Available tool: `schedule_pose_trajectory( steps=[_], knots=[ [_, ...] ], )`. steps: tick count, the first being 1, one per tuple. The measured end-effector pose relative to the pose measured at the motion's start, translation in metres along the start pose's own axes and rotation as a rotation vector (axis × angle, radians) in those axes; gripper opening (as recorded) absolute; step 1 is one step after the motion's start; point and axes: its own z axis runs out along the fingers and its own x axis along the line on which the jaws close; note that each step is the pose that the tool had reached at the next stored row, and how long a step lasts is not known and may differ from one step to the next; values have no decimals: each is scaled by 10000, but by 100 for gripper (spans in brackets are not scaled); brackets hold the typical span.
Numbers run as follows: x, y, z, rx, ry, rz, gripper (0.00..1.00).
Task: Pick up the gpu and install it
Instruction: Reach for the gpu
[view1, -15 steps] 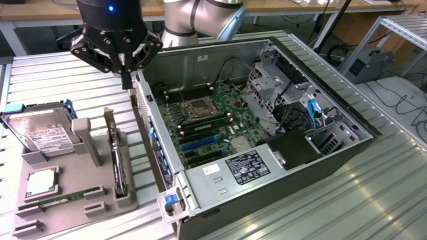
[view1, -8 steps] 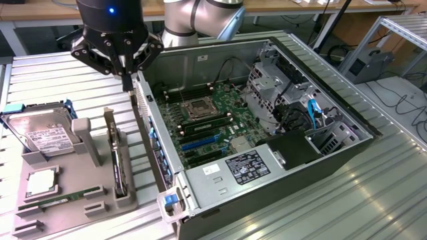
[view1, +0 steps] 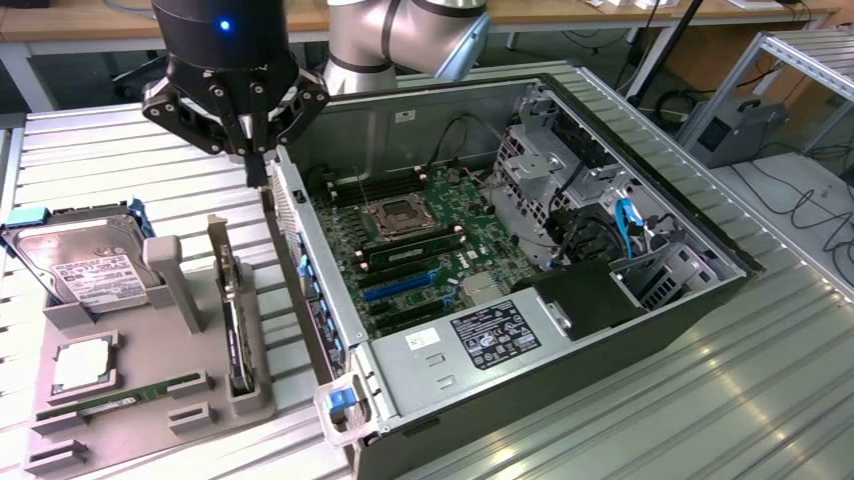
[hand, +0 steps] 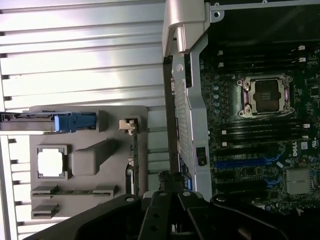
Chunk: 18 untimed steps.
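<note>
**Hanging clenched over the case wall, gpu parked below and aside**

The claw (view1: 258, 176) hangs under the arm (view1: 400, 40) with its fingers pressed tight against each other and their tips pointing down. In the wrist view the tips line up with the rear wall (hand: 192, 115) of the open computer case (view1: 400, 115). How far above that wall they stand cannot be told.

The gpu (view1: 236, 330) stands on its long edge in a slot of the grey holder (view1: 140, 350). It is lower than the claw and apart from it, just outside the rear wall, on the side facing away from the case's inside. Seen edge-on, it is a thin dark strip running alongside the wall. Its silvery bracket (hand: 128, 124) is at the end of the holder where the hard drive (view1: 83, 265) sits.

Past the gpu, farther from the claw, the holder carries a raised grey block (view1: 174, 280), a square processor (view1: 83, 365) and a narrow green RAM stick (view1: 94, 408). The hard drive lies in its blue-edged cradle.

On the claw's other side, beyond the wall and below, the motherboard (view1: 414, 250) lies flat in the case. Its processor socket (view1: 400, 215) is bare, and blue expansion slots (view1: 400, 283) lie alongside.

Holder and case both rest on the ribbed metal surface (view1: 694, 420).
</note>
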Motion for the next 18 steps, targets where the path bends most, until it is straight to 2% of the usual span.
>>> schedule_pose_trajectory(
  steps=[18],
  knots=[
    [-11,-141,-4,1,0,1,11]
  ],
)
